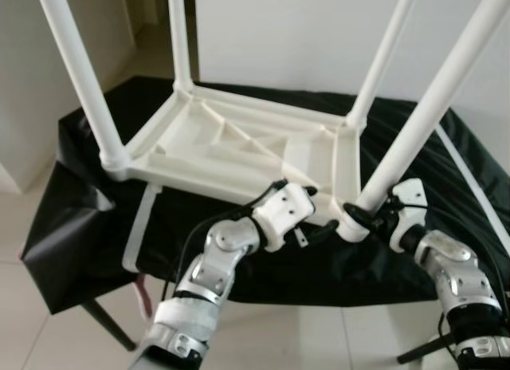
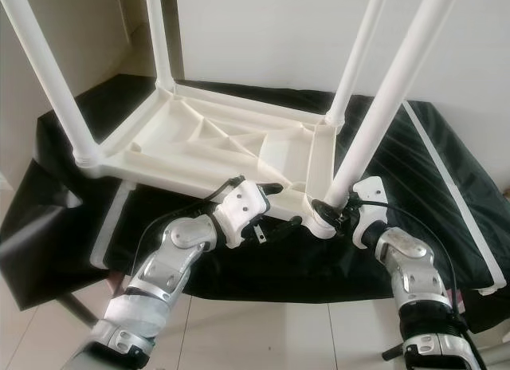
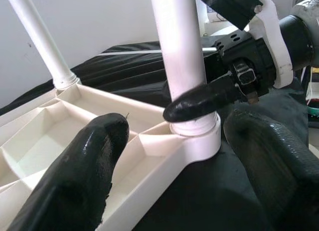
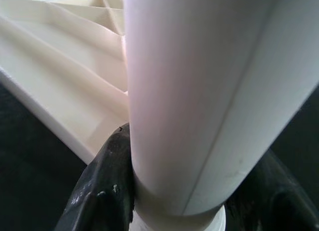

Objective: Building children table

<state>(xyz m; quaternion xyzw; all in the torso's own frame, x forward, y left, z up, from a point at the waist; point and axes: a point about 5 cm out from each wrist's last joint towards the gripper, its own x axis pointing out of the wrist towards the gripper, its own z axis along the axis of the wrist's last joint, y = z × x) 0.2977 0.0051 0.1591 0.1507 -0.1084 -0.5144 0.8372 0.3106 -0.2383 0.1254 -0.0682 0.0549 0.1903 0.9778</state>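
Left eye view: four legs [image 1: 426, 115] (upturned table [image 1: 239, 147]).

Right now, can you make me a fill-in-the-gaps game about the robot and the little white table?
1. The white table lies upside down on a ____ cloth.
2. ____ legs stick up from it.
3. The right gripper is shut on the ____ of the near leg.
4. The left gripper is ____, its fingers on either side of that corner.

Missing words: black; four; base; open
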